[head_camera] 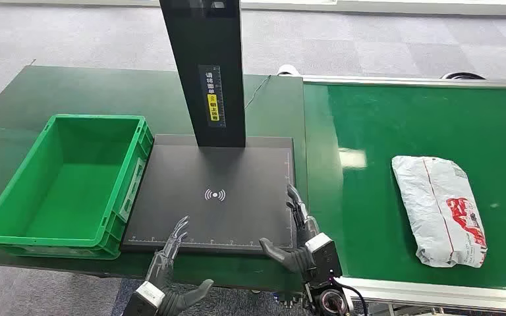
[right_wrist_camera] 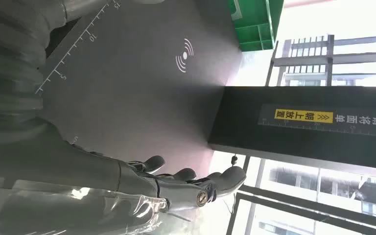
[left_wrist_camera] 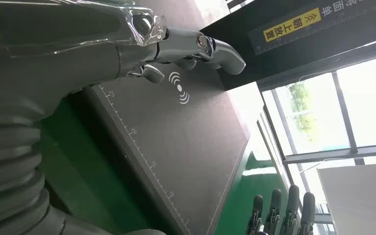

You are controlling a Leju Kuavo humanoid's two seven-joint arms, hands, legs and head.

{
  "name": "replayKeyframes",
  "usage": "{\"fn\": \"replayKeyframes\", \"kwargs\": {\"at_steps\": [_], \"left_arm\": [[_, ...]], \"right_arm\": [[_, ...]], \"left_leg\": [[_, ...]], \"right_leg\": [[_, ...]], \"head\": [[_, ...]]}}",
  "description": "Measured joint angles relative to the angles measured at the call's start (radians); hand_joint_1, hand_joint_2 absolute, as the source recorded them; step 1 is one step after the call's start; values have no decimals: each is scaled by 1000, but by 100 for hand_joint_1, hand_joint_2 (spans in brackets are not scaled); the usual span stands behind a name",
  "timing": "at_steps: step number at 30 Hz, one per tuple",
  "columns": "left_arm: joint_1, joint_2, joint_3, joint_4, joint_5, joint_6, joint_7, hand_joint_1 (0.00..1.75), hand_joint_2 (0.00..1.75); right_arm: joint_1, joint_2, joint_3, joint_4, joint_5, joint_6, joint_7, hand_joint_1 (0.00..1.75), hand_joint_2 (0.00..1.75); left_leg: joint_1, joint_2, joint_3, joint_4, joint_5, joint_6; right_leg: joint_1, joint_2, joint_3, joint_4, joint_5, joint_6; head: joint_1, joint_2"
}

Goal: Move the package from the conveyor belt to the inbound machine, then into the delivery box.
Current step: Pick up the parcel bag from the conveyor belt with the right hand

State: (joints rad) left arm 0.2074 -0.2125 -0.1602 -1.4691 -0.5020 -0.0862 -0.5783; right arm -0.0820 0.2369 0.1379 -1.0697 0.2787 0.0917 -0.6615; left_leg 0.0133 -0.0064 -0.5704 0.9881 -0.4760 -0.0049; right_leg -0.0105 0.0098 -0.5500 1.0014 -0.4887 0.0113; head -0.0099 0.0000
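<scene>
Both my hands hover empty with fingers spread at the inbound machine (head_camera: 217, 197) plate's near edge: left hand (head_camera: 168, 253), right hand (head_camera: 300, 230). Right of it, the package (head_camera: 441, 209) lies ungrasped on the conveyor belt (head_camera: 369, 197); next, I judge, my right hand must reach there.

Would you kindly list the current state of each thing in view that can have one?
Package: lying flat on the conveyor belt, not held.
Green crate: upright, empty.
Inbound machine platform: nothing on it.
Left hand: open, empty, over the platform's near edge.
Right hand: open, empty, at the platform's right corner, apart from the package.
</scene>
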Motion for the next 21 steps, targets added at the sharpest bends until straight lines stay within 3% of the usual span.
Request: {"fn": "replayKeyframes", "kwargs": {"at_steps": [4,6,8,11,17,21], "left_arm": [[4,0,1,0,1,3,0,0,175],[10,0,3,-1,1,5,0,0,175],[14,0,4,-6,0,5,0,0,175],[14,-1,2,-15,-4,5,2,0,175],[-4,-5,-2,-17,-4,-2,14,0,175],[-14,-4,-3,-13,7,-3,17,0,175]], "right_arm": [[17,-8,-9,-41,19,-60,7,0,175],[30,-20,-29,-97,94,-162,47,0,175],[31,-34,-65,-148,285,-349,147,0,175],[-13,-70,-153,-155,661,-580,379,0,175],[-179,-204,-351,43,1068,-758,696,0,175],[-305,-309,-465,227,1178,-756,812,0,175]], "left_leg": [[0,0,0,0,0,0],[0,0,0,0,0,0],[-1,0,0,0,0,0],[-1,0,0,0,0,0],[-2,-1,1,1,1,2],[-3,-2,0,1,1,2]], "right_leg": [[0,0,0,0,0,0],[0,0,0,0,0,0],[-1,0,0,0,0,0],[-1,0,0,0,0,0],[-3,0,1,0,2,3],[-3,0,1,0,2,3]], "head": [[0,0],[0,0],[0,0],[0,0],[0,0],[0,0]]}}
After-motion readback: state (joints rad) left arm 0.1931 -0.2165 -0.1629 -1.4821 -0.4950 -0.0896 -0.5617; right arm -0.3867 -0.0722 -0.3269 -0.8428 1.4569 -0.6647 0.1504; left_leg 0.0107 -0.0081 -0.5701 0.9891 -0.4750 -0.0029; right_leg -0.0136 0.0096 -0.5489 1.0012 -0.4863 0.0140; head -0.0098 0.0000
